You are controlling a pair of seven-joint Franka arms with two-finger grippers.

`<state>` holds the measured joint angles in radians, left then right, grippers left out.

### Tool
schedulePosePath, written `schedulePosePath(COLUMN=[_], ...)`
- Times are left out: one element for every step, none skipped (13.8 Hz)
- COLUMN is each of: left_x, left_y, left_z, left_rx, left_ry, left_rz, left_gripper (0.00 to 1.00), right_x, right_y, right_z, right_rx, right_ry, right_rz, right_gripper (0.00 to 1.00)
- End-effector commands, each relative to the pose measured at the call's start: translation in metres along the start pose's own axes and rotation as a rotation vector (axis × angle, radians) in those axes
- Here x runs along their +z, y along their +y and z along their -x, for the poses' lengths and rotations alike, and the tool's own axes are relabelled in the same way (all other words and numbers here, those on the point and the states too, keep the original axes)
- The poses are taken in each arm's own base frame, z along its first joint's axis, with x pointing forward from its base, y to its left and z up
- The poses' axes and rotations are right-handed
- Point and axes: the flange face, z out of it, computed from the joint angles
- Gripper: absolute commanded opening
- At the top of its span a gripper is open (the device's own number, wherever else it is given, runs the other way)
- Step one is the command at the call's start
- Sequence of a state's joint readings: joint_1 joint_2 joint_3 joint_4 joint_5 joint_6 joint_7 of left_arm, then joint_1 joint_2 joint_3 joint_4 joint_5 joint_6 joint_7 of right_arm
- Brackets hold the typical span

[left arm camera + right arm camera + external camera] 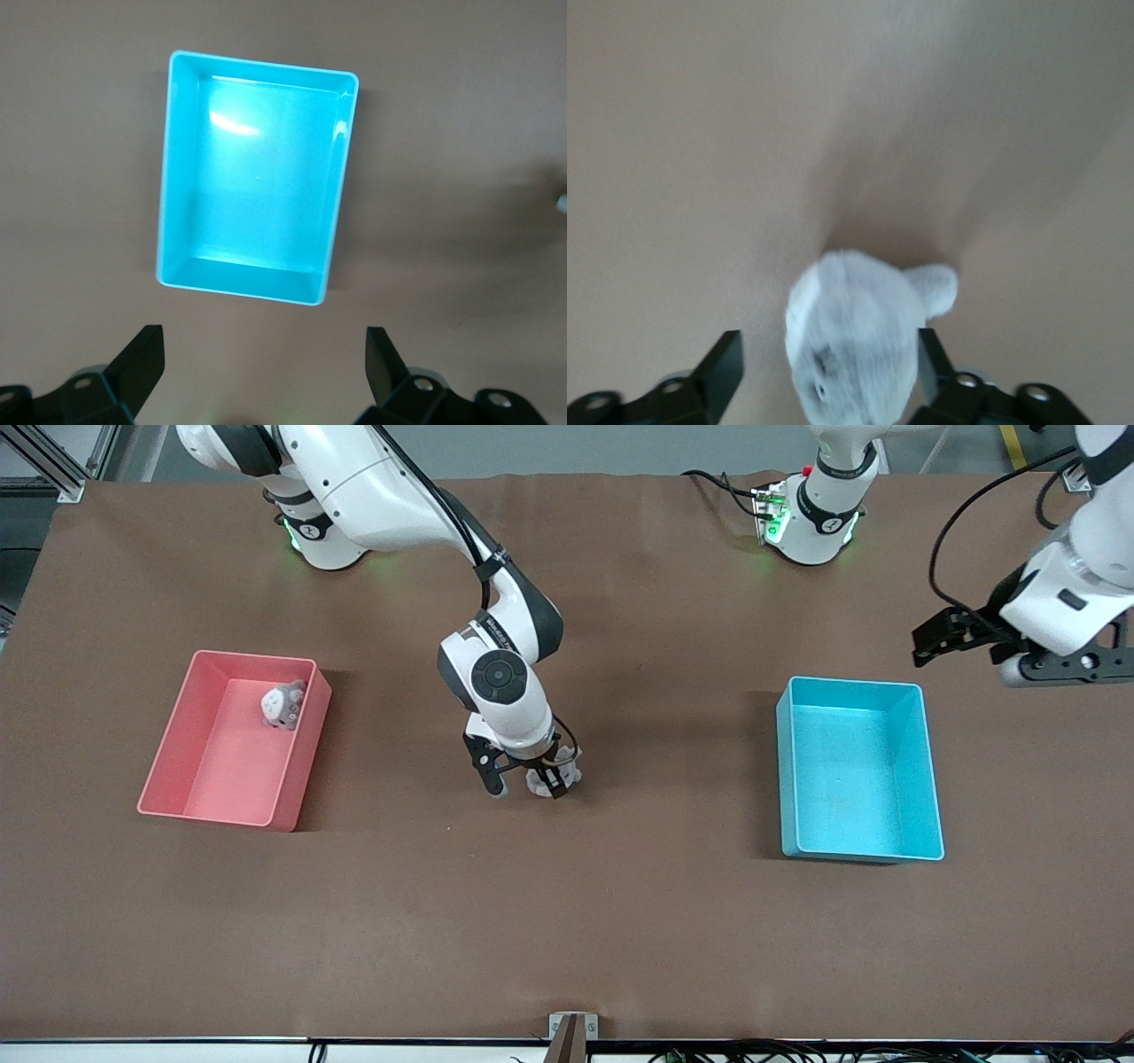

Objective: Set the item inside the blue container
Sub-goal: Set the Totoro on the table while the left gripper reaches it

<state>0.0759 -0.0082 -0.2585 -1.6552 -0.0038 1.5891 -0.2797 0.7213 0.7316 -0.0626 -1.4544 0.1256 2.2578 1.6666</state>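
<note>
Right pincer (530, 784), low at mid-surface (620, 921), fingers wide apart around a white plush toy (855, 341), one finger touching it. Left pincer (266, 363) moves, spread open, over the surface beside the empty blue container (858, 769). A second plush (283, 703) lies in the pink bin (168, 757).

Robotics lab: two bench-mounted arms, brown-covered table (567, 921), aluminium framing (53, 460).
</note>
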Motion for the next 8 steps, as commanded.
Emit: schedulePosePath(left_x=[0.032,0.045,0.063,0.078,0.094,0.111,0.127,0.143], left_y=[0.062,0.083,0.109,0.129,0.157,0.184,0.207,0.232], left_z=[-0.008,-0.01,-0.013,-0.016,-0.014,-0.012,-0.01,-0.008], left_rx=[-0.126,-0.164,-0.207,-0.246,-0.282,-0.335,-0.397,-0.461], left_ry=[-0.015,-0.016,-0.019,-0.017,-0.02,-0.019,-0.021,-0.025], left_rz=[0.019,0.03,0.043,0.056,0.072,0.091,0.113,0.139], left_gripper=[1.0,1.0,1.0,1.0,1.0,1.0,1.0,1.0], right_x=[-0.067,-0.089,-0.111,-0.128,-0.144,-0.162,-0.171,-0.181], right_y=[0.001,0.005,0.012,0.019,0.028,0.037,0.049,0.066], right_z=[-0.048,-0.067,-0.09,-0.111,-0.135,-0.154,-0.176,-0.202], right_rx=[-0.099,-0.145,-0.196,-0.234,-0.273,-0.313,-0.35,-0.407], right_ry=[-0.006,-0.014,-0.027,-0.037,-0.049,-0.058,-0.07,-0.083], right_rz=[0.061,0.086,0.124,0.149,0.166,0.164,0.169,0.166], right_gripper=[1.0,1.0,1.0,1.0,1.0,1.0,1.0,1.0])
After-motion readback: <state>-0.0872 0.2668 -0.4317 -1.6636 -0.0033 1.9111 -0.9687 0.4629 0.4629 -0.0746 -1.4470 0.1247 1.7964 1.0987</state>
